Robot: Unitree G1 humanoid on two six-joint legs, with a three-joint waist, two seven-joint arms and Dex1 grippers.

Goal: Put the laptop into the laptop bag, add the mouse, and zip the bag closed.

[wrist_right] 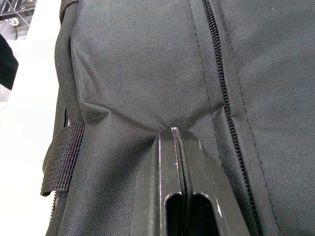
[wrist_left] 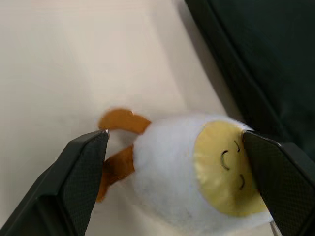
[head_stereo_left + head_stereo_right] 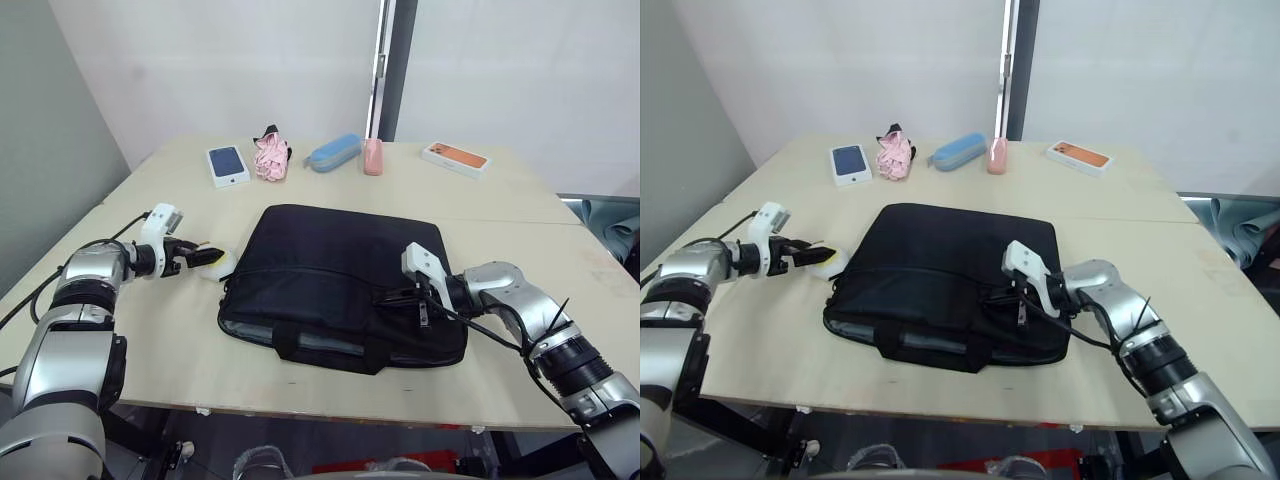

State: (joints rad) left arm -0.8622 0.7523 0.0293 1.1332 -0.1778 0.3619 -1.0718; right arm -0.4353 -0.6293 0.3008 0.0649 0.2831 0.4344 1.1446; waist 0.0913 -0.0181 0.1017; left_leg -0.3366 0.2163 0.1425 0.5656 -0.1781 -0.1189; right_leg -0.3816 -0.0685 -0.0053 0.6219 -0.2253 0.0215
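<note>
We are finding no legible text, brand, number or sign anywhere in these views, except an Apple logo on the side of the white box with the blue picture. The boxes at the far edge of the table, the white one with a blue picture and the white one with an orange picture, are showing printed faces, with no lettering we can read.

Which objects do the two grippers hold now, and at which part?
The right gripper pinches a fold of the laptop bag top fabric. The left gripper is open around the egg-like plush toy, not clamping it.
</note>
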